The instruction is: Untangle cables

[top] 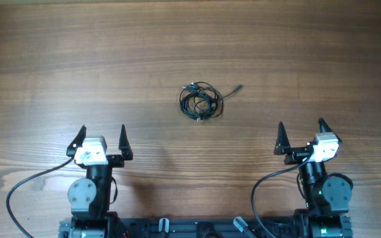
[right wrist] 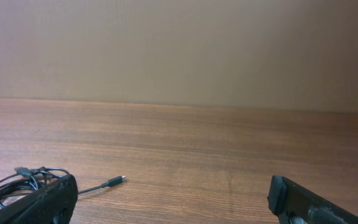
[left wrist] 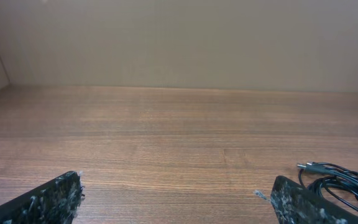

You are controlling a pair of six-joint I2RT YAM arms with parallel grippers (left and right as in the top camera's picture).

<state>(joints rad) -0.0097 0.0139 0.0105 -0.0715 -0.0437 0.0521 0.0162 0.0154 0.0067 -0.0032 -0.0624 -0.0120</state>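
The cables (top: pixel 199 101) lay bunched in a small coil on the table (top: pixel 58 59), one plug end trailing right. The left gripper (top: pixel 102 132) and right gripper (top: pixel 301 125) flanked it, well apart, jaws spread wide and empty.

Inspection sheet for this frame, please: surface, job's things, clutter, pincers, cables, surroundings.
Surface: wooden table, bare grain.
Job's things: thin black wires bunched in one small tangle mid-table; one plug end trails out toward the right arm's side.
Clutter: nothing seen.
Pincers: left pincer and right pincer both open, empty, apart from the tangle.
Cables: thick arm cables loop beside each base.
Surroundings: plain beige wall behind the table.
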